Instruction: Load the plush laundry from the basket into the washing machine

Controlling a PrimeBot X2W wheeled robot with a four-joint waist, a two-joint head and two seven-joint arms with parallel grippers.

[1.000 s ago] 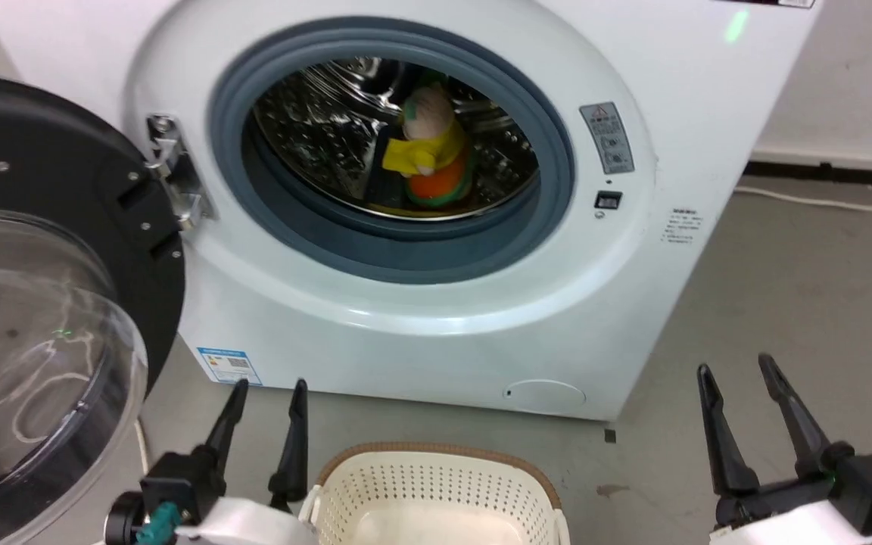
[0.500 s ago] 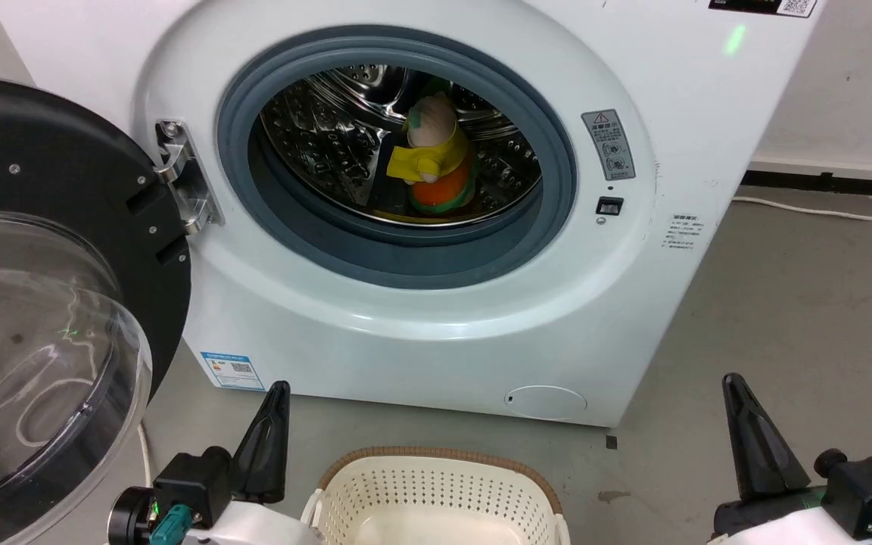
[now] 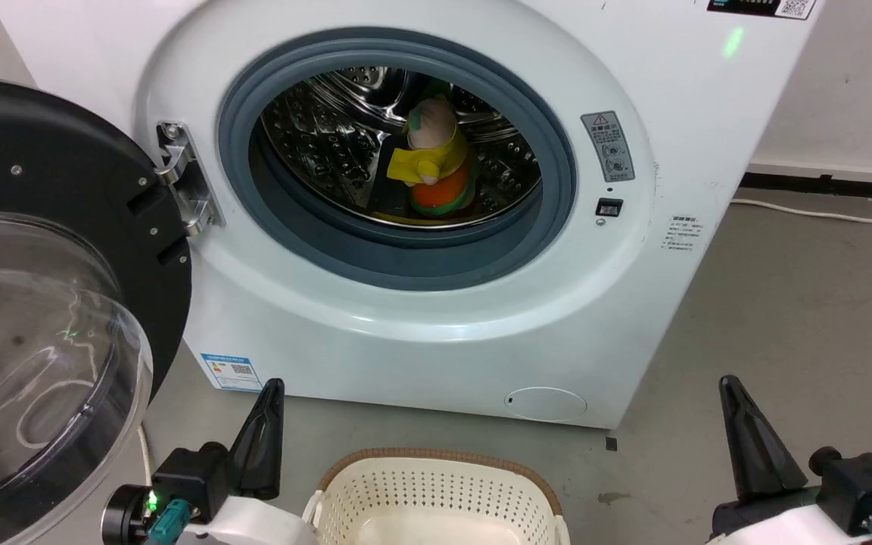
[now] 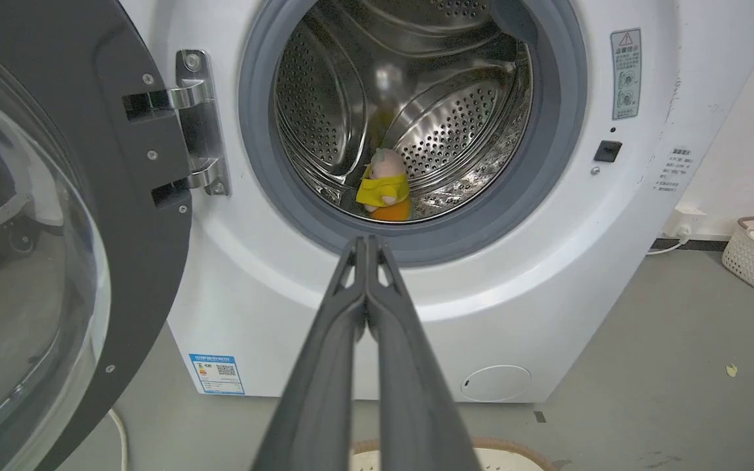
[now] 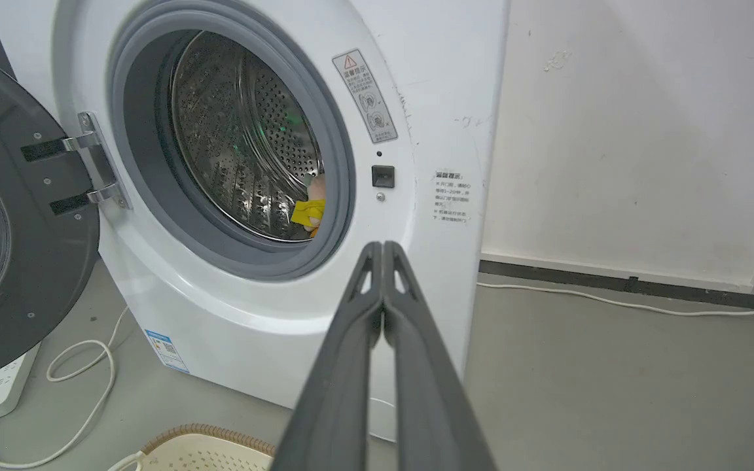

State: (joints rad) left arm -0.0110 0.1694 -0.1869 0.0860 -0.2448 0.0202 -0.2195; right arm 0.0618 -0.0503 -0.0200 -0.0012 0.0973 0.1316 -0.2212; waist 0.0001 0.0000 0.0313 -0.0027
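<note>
The plush laundry (image 3: 436, 163) is pictured upright in the drum (image 3: 315, 144) of the washing machine (image 3: 406, 333), up and ahead of both tools. The left tool (image 3: 272, 392) and right tool (image 3: 731, 387) are held clenched and empty, flanking the basket (image 3: 436, 484). The open door (image 3: 65, 174) is judged nearer the left tool, with clear floor to the right.

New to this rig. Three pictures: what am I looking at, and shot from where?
A wheeled two-arm robot faces the washing machine. One picture comes from its head camera, looking down. The other two come from a camera on each wrist, looking along that arm's jaws. The left jaws and right jaws are shut, holding nothing. The door hangs open on the left. The plush laundry sits inside the steel drum. The basket stands on the floor; nothing shows in it.
</note>
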